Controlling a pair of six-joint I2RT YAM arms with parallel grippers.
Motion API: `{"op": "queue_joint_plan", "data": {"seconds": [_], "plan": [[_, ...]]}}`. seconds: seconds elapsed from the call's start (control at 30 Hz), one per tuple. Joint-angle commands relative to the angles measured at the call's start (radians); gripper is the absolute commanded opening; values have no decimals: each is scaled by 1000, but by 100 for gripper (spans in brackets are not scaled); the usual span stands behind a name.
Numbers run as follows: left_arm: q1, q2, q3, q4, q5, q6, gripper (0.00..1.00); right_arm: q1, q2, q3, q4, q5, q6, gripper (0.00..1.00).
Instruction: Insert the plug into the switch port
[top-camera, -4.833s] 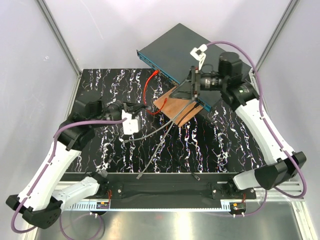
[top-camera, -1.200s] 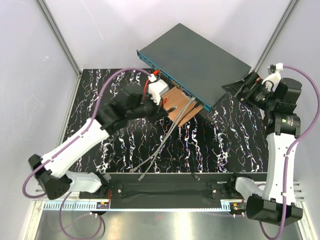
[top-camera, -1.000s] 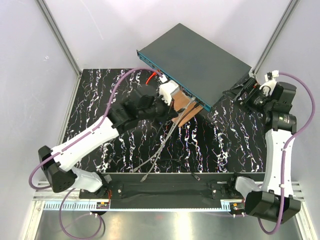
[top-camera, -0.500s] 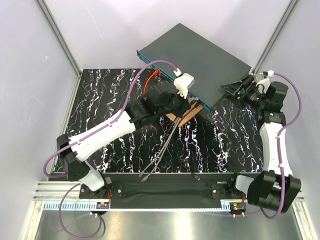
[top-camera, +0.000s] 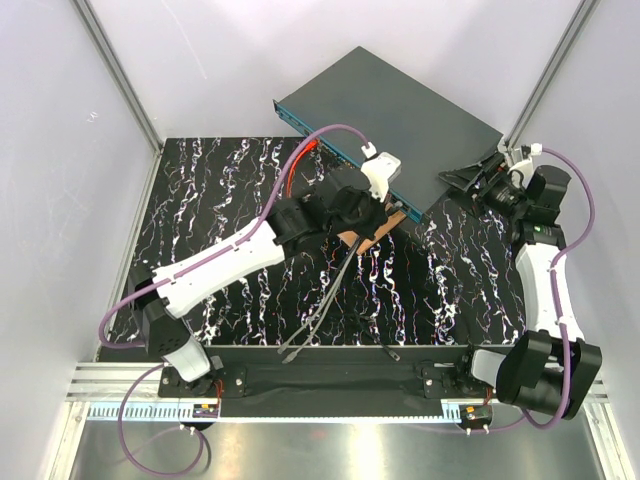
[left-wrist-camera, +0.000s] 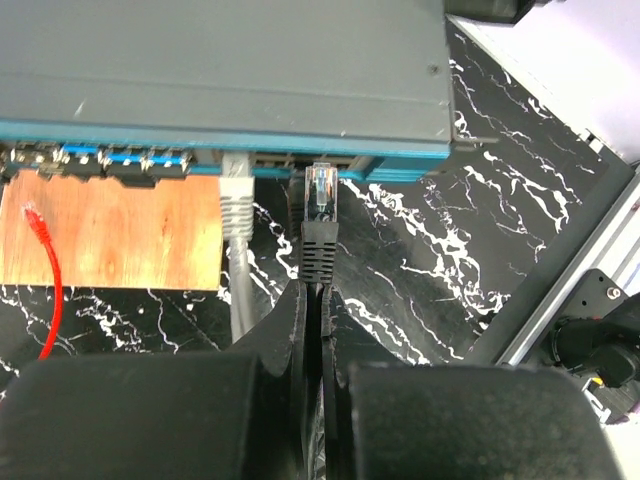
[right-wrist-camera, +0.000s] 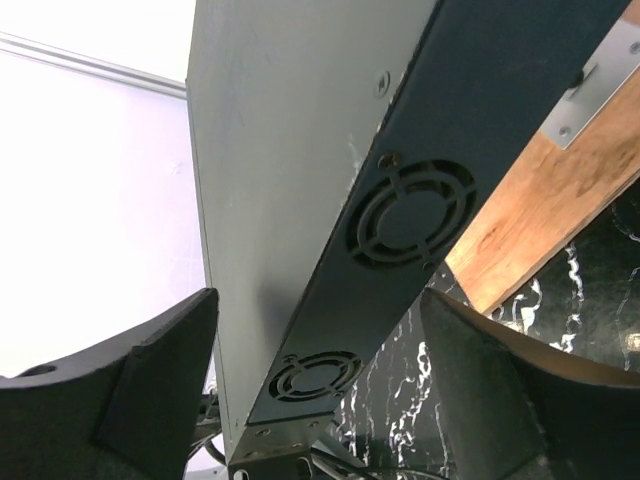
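Before switch (left-wrist-camera: 220, 60): plug (left-wrist-camera: 320, 192), likely light, brittle clip; best held by boot (left-wrist-camera: 318, 255).
Left pincer (left-wrist-camera: 315, 295): clamped on boot.
Right pincer (right-wrist-camera: 318, 300): wide open, straddling switch.

The table (top-camera: 200, 180) in front of me is black with white marble veining. At its far right corner sits the switch (top-camera: 400, 105), turned at an angle. Its socket face lies over a copper-brown wooden plate (left-wrist-camera: 110, 235) that is raised above the table. A red cable (left-wrist-camera: 45, 275) runs off the plate's left end onto the marble. Grey cables (top-camera: 320, 303) trail from the switch's face toward the near edge, and their loose ends reach just past it.
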Motion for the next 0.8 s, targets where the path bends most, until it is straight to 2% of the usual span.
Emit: {"op": "queue_joint_plan", "data": {"seconds": [0.0,0.1,0.2,0.23,0.4,0.43,0.67,0.7,0.77], "plan": [[-7,20,70,26,-30,10,0,18,-7,-11,88,-18,28,86],[-7,38,84,22,-52,16,0,24,-5,-13,96,-13,34,83],[-7,51,99,24,-67,22,0,25,-8,-11,100,-15,37,74],[-7,52,104,24,-73,25,0,25,-7,-10,99,-15,37,68],[-8,54,104,18,-79,36,0,27,-5,-10,102,-21,29,49],[-7,55,103,19,-82,36,0,25,-4,-11,105,-21,31,42],[-5,74,115,3,-104,50,0,27,2,-5,116,-26,32,16],[-5,80,119,-2,-107,51,0,27,2,-4,116,-26,32,8],[-4,81,119,-16,-110,56,0,27,2,1,114,-26,29,3]]}}
